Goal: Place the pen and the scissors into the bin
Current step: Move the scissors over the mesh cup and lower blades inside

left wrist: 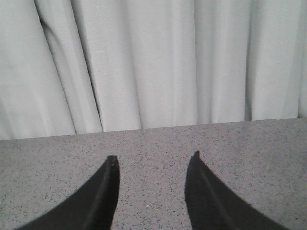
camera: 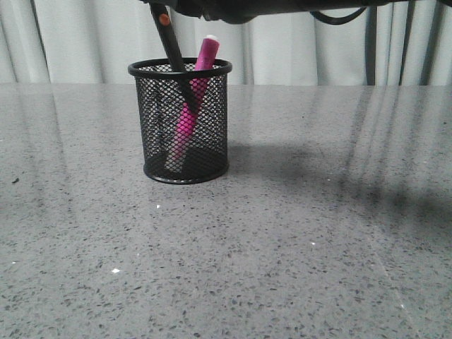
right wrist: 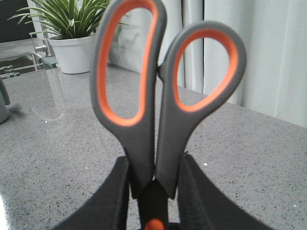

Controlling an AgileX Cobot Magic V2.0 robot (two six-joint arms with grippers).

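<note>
The bin [camera: 187, 120] is standing upright on the grey bench [camera: 296, 240], left of centre and toward the far edge, in front of the pale curtain [camera: 296, 42]. The pen [camera: 191, 106] is already leaning inside it, its lower end at the base and its upper end rising just above the rim, tilted to the right. The scissors [camera: 172, 49] are entering the bin blades downward: in the front view the dark blades are crossing the rim beside the pen, while the orange pivot screw is sitting above the rim, near the top of the picture. In the right wrist view the right gripper [right wrist: 152, 191] is clamping the scissors [right wrist: 158, 96] just below the handle loops, its two pads pressing the shanks from either side, with the pivot screw showing between them. The long axis of the scissors is therefore running nearly vertical, slightly slanted, and in line with the opening below; the next move appears to turn on releasing them so that they drop the rest of the way without tipping the bin. The left gripper [left wrist: 152, 165] is hanging with its jaws partly open over bare bench, holding nothing, and no task object is appearing in its view.
</note>
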